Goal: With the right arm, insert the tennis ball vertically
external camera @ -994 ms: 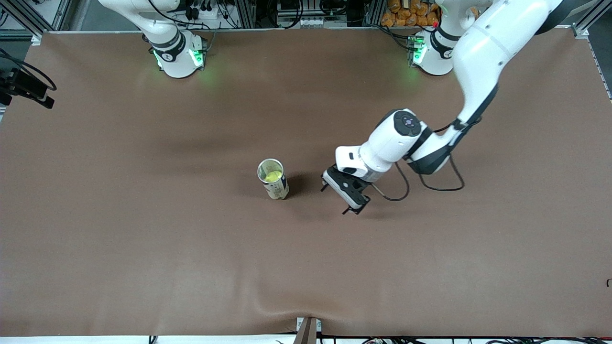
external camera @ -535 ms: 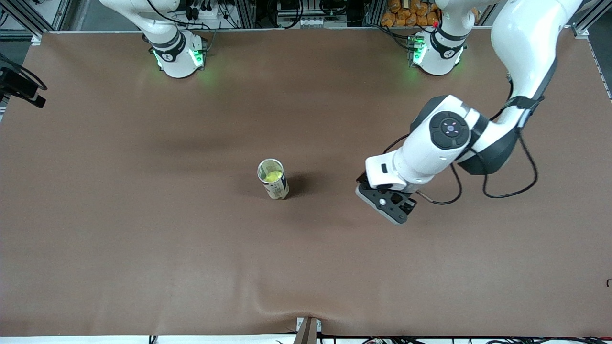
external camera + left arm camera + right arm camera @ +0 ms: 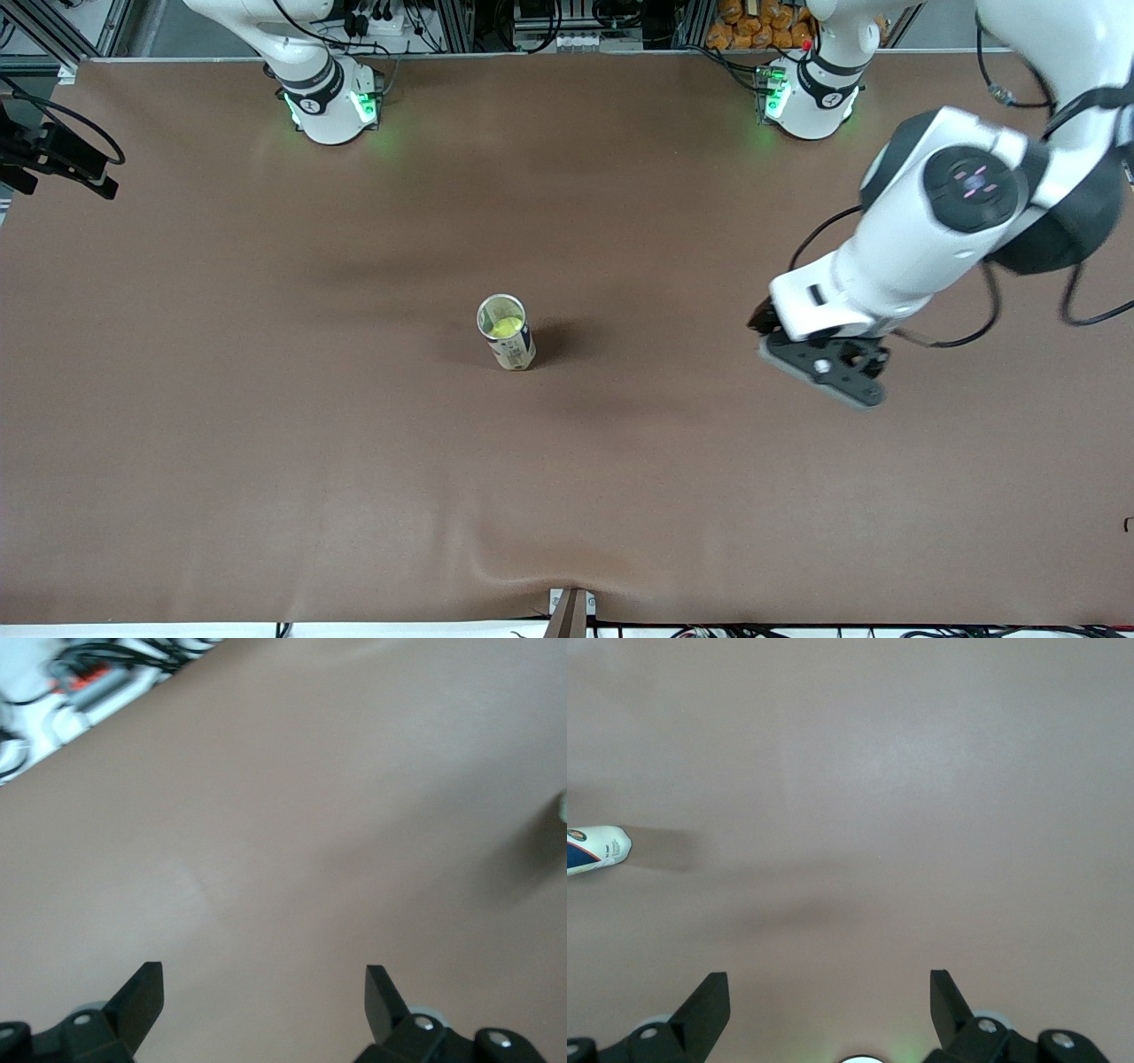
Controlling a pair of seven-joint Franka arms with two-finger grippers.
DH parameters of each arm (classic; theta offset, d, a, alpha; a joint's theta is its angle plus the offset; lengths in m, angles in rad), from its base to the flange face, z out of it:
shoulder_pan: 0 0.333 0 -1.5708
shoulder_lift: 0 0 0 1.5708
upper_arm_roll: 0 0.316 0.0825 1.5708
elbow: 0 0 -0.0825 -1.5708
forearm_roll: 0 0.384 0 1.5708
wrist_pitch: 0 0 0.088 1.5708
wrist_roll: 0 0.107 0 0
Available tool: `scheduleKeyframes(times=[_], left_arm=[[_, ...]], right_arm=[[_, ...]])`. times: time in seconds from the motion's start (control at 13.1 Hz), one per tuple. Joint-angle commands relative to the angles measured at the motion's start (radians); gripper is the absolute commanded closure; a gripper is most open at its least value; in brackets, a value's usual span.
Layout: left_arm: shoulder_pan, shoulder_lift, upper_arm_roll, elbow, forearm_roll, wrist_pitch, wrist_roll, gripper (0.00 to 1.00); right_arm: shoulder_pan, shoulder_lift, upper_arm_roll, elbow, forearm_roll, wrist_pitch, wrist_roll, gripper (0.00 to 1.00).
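Observation:
A white tube can [image 3: 514, 350] stands upright in the middle of the brown table. A yellow-green tennis ball [image 3: 505, 326] sits inside its open top. The right arm shows its base [image 3: 328, 97] and gripper in the front view. My right gripper [image 3: 828, 1001] is open and empty, high over the table by that base. The can's foot [image 3: 594, 850] shows at the edge of the right wrist view. My left gripper [image 3: 828, 372] hangs over bare table toward the left arm's end, well apart from the can. It is open and empty in the left wrist view [image 3: 263, 997].
The table is covered by a brown mat [image 3: 266, 443]. The right arm's black gripper with cables [image 3: 58, 159] sticks in at the table edge at the right arm's end. The left arm's base [image 3: 811, 89] stands at the table's back edge.
The left arm has swung away from beside the can toward the left arm's end of the table, its gripper empty. The can and ball have not moved.

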Motion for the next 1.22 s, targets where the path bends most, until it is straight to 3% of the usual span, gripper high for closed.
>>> scheduleKeyframes(times=[0.0,0.15,0.46,0.69,0.92,0.99,1.15], left_arm=[[0.066,-0.080,-0.010,-0.019,-0.021,-0.019,-0.006,0.00],[0.070,-0.143,0.013,-0.021,-0.059,-0.022,-0.008,0.00],[-0.120,-0.300,0.378,-0.031,-0.316,-0.147,0.000,0.00],[-0.263,-0.389,0.608,-0.033,-0.366,-0.274,0.005,0.00],[-0.378,-0.453,0.725,-0.051,-0.354,-0.406,-0.018,0.00],[-0.442,-0.470,0.807,-0.063,-0.355,-0.428,-0.023,0.00],[-0.463,-0.518,0.846,-0.106,-0.363,-0.430,-0.031,0.00]], right_arm=[[0.002,-0.006,0.003,0.007,-0.015,-0.014,0.041,0.00],[0.002,-0.006,0.003,0.008,-0.015,-0.037,0.059,0.00],[-0.004,-0.003,-0.002,0.015,-0.015,-0.037,0.061,0.00],[-0.010,-0.002,-0.008,0.024,-0.016,-0.028,0.061,0.00],[-0.011,0.006,-0.008,0.031,-0.015,-0.020,0.061,0.00],[-0.010,0.008,-0.008,0.033,-0.013,-0.015,0.061,0.00],[-0.008,0.006,-0.008,0.031,-0.013,-0.017,0.061,0.00]])
